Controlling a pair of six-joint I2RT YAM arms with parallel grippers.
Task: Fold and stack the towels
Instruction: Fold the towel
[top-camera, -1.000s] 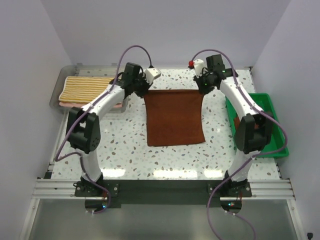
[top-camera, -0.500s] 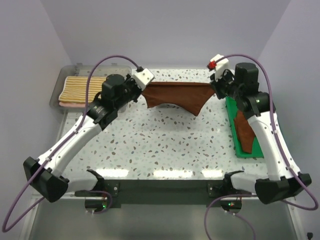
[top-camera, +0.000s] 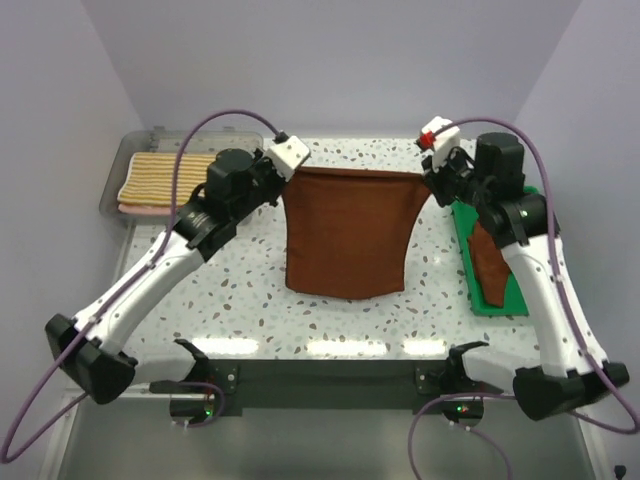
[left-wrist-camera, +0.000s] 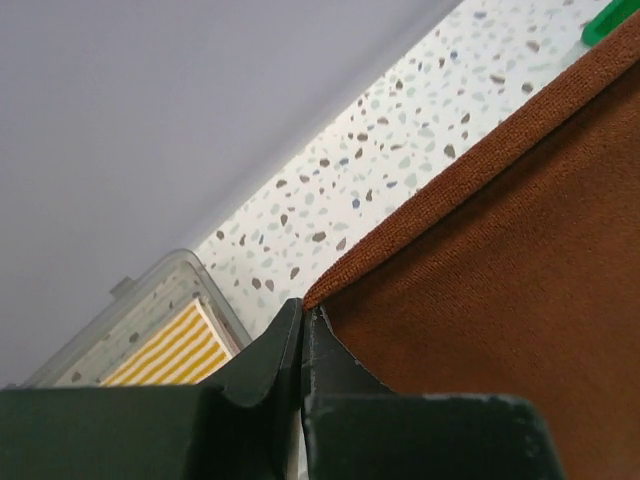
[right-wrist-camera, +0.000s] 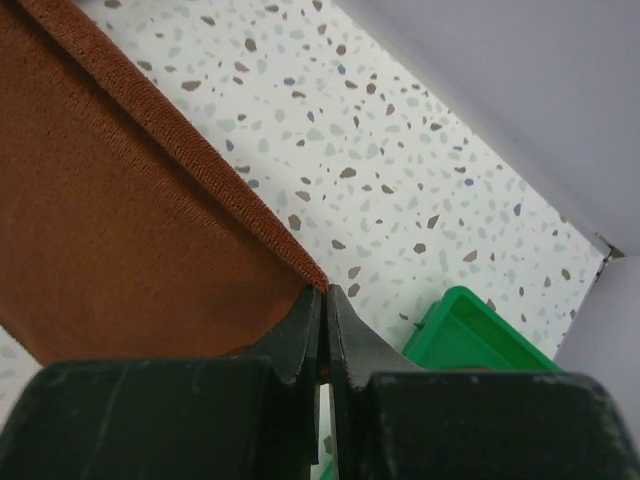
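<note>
Left gripper (left-wrist-camera: 302, 312): jaws pressed together on the far-left corner of a rust-brown towel (top-camera: 345, 235). Right gripper (right-wrist-camera: 325, 292): pinching the far-right corner.

We see the top hem nearly straight between them, with the cloth hanging spread over the middle of the table (top-camera: 240, 290). We cannot tell whether its wavy lower edge touches the table. Bare speckled surface lies on both sides and in front.

The striped towel (top-camera: 165, 175) sits in the clear bin (top-camera: 110, 197), far left. Another brown towel (top-camera: 490, 262) lies in the green tray (top-camera: 497, 303), just beside the right arm.

Speckled table (top-camera: 250, 300), seemingly lilac walls (top-camera: 330, 60)
</note>
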